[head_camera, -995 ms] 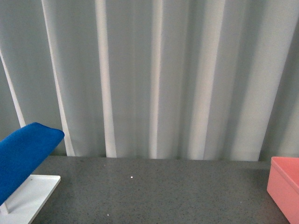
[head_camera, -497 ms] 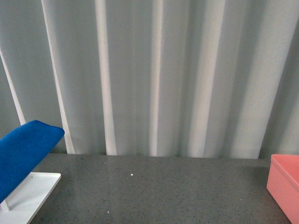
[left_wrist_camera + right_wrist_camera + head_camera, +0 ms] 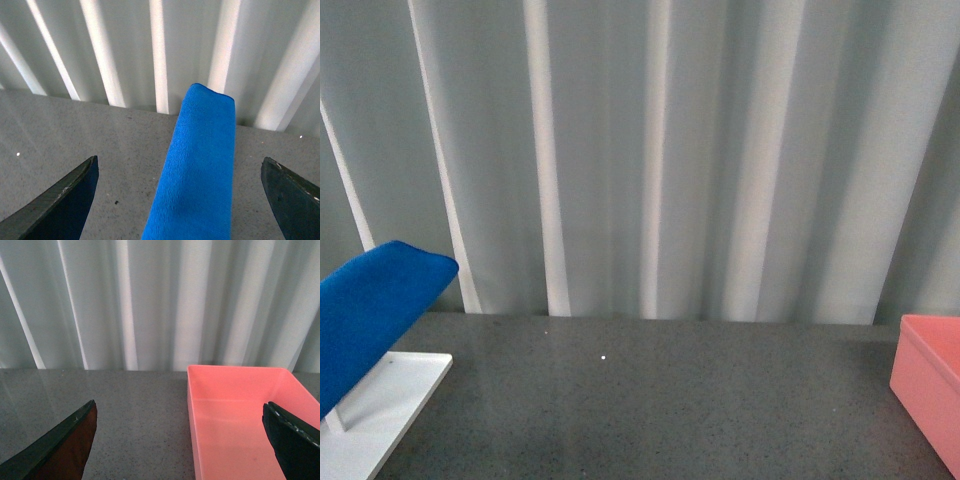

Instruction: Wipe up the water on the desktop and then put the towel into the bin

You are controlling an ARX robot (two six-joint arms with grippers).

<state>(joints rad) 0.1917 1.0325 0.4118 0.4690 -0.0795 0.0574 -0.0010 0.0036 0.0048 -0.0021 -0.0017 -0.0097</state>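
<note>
Towel (image 3: 368, 312) at far left of the front view, off the worktop (image 3: 650, 410): a long blue band folded over, sloping up to a rounded end, raised above a white tray (image 3: 395, 395) that lies flat on the worktop. A thin white upright shows under the towel at the frame edge (what else carries it is hidden). Left tool (image 3: 178, 161) spread wide, both dark fingers (image 3: 65, 197) apart at the sides of its wrist view, pinching nothing; the towel runs up the gap between them, clear of either finger, its rounded end toward the curtain (image 3: 650, 150). Right tool (image 3: 178, 406) likewise spread and empty, with grey worktop and the bin (image 3: 240, 415) ahead of it. Bin is salmon pink, straight-walled, open-topped, its inside bare where seen; it stands on the worktop at far right of the front view, well apart from towel and tray, cut off by the frame. Worktop between them is dark grey, speckled, slightly glossy, with a tiny white fleck (image 3: 604, 357) near the middle. Pale pleated curtain closes the back.
</note>
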